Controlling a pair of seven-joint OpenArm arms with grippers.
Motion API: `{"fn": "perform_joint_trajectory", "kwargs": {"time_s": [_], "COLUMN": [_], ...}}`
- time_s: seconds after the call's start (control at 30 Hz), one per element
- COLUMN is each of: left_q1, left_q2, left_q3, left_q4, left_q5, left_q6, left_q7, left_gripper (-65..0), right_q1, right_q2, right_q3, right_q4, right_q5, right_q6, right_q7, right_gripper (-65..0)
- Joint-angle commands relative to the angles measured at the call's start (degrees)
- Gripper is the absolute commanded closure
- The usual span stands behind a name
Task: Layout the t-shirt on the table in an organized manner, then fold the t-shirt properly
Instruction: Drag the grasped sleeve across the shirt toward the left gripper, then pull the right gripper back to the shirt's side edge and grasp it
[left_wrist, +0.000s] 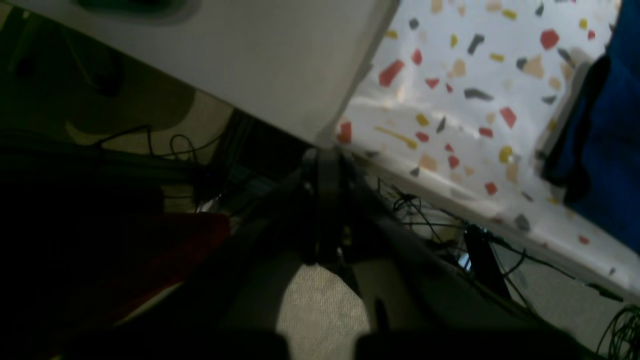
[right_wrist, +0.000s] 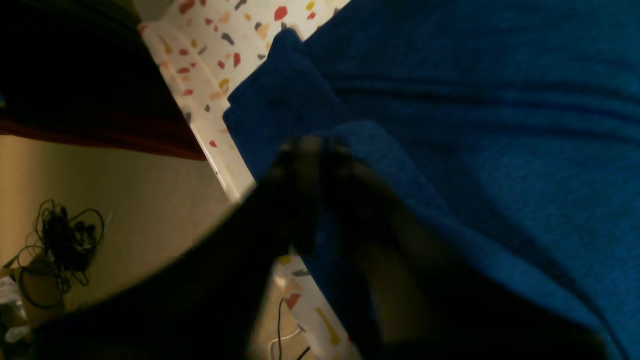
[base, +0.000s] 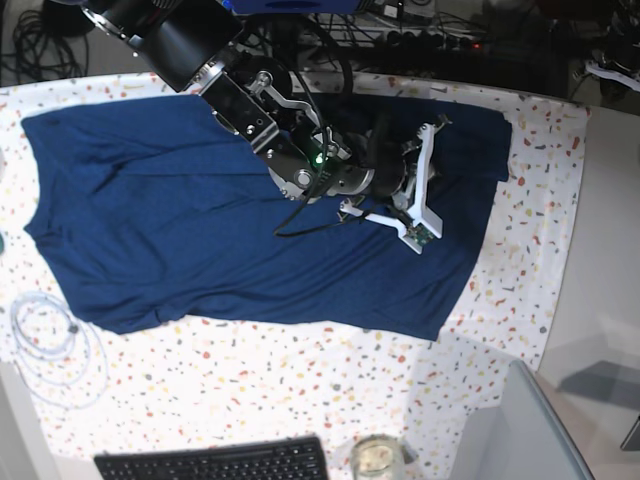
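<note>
Navy t-shirt (base: 200, 220) spread flat across speckled worktop (base: 250, 380). Right fingers (base: 412, 225) low over the cloth, blurred in wrist view: nearly shut. Left fingers (left_wrist: 327, 190) pressed together, empty, beyond worktop edge. Small jar (base: 375, 458) at near edge, contents unclear.

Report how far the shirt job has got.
Done: the t-shirt lies spread mostly flat on the table, with some wrinkles. In hand: the right gripper is above the right part of the shirt; whether it grips cloth is unclear. The left gripper is shut, off the table and holding nothing. Left: no fold is visible yet, so all the folding remains.
</note>
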Motion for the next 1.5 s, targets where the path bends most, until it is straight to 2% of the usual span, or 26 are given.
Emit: {"fn": "perform_joint_trajectory", "kwargs": {"time_s": [0.0, 0.1, 0.13, 0.2, 0.3, 0.4, 0.47, 0.53, 0.6, 0.67, 0.73, 0.87, 1.07, 1.1, 1.2, 1.3, 1.37, 1.47], "left_q1": [0.45, 0.45, 0.45, 0.36, -1.05, -1.58, -1.75, -2.9, -3.42, -3.6, -3.6, -3.51, -3.16, -3.07, -3.07, -3.07, -3.07, -3.07], "left_q2": [-0.86, -0.95, -0.95, -0.95, -0.86, -0.86, -0.86, -0.86, -0.86, -0.86, -1.21, -1.13, -1.21, -1.3, -1.3, -1.3, -1.3, -1.3], "left_q3": [0.56, 2.75, 3.46, 4.69, 5.83, 6.18, 6.27, 6.27, 6.27, 7.41, 10.05, 12.69, 12.51, 12.51, 12.51, 12.51, 12.51, 12.51], "left_q4": [0.83, 0.74, 0.65, 0.65, 0.74, 0.91, 1.09, 1.09, 1.09, 1.09, 1.18, 2.67, 2.94, 2.94, 2.94, 2.94, 2.94, 2.94], "left_q5": [-0.5, -0.41, -0.41, -0.41, -0.06, -0.06, -0.06, 0.03, 0.03, 0.03, 0.03, 0.03, 0.03, 0.03, 0.03, 0.03, 0.03, 0.03], "left_q6": [0.16, 0.16, 0.16, 0.16, 0.16, 0.16, 0.16, 0.16, 0.16, 0.16, 0.16, 0.16, 0.16, 0.16, 0.16, 0.16, 0.16, 0.16], "left_q7": [-1.14, -1.14, -1.14, -1.14, -1.14, -1.14, -1.14, -1.06, -0.88, -0.88, -0.97, -1.06, -0.97, -0.97, -0.97, -0.97, -0.97, -0.97], "left_gripper": [0.0, 0.0, 0.0, 0.0, 0.0, 0.0, 0.0, 0.0, 0.0, 0.0, 0.0, 0.0, 0.0, 0.0, 0.0, 0.0, 0.0, 0.0], "right_q1": [1.08, 1.08, 1.25, 1.08, -0.68, -1.91, -1.12, 1.87, 5.47, 9.34, 12.33, 15.49, 15.93, 15.93, 15.76, 14.18, 13.74, 13.38], "right_q2": [-0.74, 1.89, 3.91, 7.26, 11.21, 14.73, 17.54, 20.0, 22.73, 25.54, 27.47, 30.29, 31.43, 31.34, 31.34, 31.26, 31.17, 31.08], "right_q3": [0.06, 0.32, 0.49, 4.01, 15.09, 30.03, 39.18, 47.35, 52.71, 54.38, 54.3, 54.21, 54.21, 54.21, 54.21, 54.21, 54.21, 54.21], "right_q4": [2.81, 9.75, 12.65, 17.31, 20.04, 17.31, 12.3, 5.18, -3.17, -11.35, -19.17, -32.53, -38.86, -38.86, -39.21, -39.21, -39.3, -39.3], "right_q5": [0.82, 0.82, 0.82, 0.82, 0.82, 0.47, 0.47, 0.47, 0.47, 0.47, 0.47, 0.47, 0.47, 0.47, 0.47, 0.47, 0.38, 0.38], "right_q6": [0.21, 0.21, 0.21, 0.21, 0.21, 0.39, 0.47, 0.47, 0.56, 0.56, 0.56, 0.65, 0.65, 0.65, 0.65, 0.65, 0.65, 0.65], "right_q7": [1.28, 1.19, 1.19, 1.37, 1.37, 1.37, 1.45, 1.54, 1.54, 1.63, 3.48, 11.83, 13.67, 13.67, 13.94, 16.49, 17.54, 17.63], "right_gripper": [-17.7, -36.0, -39.8, -40.8, -37.4, -31.8, -19.1, 0.0, -2.1, -8.0, -8.4, -9.0, -10.8, -14.0, -28.7, -40.5, -43.8, -44.0]}}
